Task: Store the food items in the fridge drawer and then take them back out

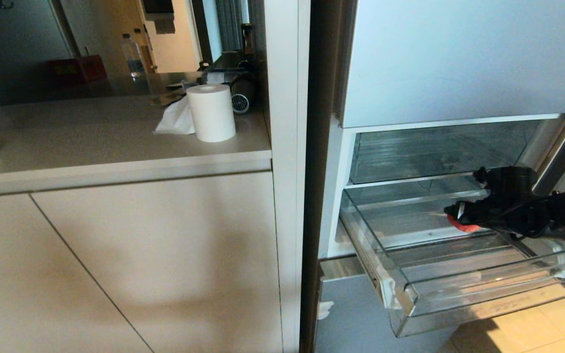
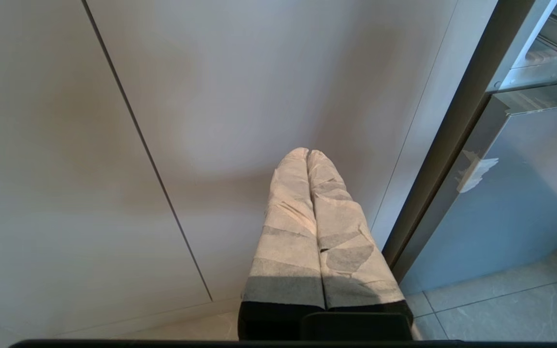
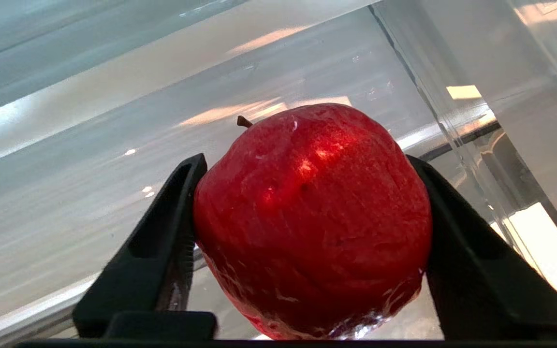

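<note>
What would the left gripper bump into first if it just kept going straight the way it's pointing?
Most likely the white cabinet door. The left gripper, fingers wrapped in pale tape, points straight at that flat panel with nothing between, though how far off it is I cannot judge. The fridge stands off to one side.

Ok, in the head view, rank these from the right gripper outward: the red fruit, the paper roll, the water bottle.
1. Red fruit: between the right gripper fingers, inside the open fridge drawer.
2. Paper roll: on the counter, off to the gripper's left.
3. Water bottle: farther back and left, beyond the roll.
</note>
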Tool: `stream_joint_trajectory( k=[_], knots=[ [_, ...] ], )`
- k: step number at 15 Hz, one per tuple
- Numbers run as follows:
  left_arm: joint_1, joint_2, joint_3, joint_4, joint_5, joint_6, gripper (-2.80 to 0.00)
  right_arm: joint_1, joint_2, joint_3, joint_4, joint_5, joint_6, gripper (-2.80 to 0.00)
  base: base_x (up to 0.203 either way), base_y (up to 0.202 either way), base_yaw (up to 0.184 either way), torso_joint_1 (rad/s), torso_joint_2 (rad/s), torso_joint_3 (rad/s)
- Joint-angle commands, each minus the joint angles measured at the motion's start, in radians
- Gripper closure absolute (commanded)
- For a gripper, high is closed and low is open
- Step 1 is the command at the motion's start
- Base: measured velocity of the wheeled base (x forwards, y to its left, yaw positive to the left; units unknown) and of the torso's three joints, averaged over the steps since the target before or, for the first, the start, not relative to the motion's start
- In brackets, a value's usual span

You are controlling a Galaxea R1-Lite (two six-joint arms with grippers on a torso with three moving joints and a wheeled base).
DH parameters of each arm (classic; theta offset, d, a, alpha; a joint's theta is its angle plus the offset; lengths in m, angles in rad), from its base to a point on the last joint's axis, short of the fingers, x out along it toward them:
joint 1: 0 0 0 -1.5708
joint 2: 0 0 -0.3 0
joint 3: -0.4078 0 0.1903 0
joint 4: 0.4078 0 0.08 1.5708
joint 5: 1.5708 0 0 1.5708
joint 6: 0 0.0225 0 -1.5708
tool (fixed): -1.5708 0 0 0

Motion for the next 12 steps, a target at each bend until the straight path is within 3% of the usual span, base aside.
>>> stream_joint_trajectory(
  k=[1,4,12],
  knots=[
    [0.0,0.0,0.0,0.002,0.001,0.0,0.0,0.0,-0.001,-0.001,-0.003,0.0,0.002,0.0,0.0,0.0,0.0,0.0,0.0,0.0],
    [0.0,0.0,0.0,0.002,0.001,0.0,0.0,0.0,-0.04,0.032,0.004,-0.003,0.003,0.0,0.0,0.0,0.0,0.0,0.0,0.0],
    [0.0,0.0,0.0,0.0,0.001,0.0,0.0,0.003,-0.371,0.294,-0.002,0.032,0.014,0.0,0.0,0.0,0.0,0.0,0.0,0.0]
  ],
)
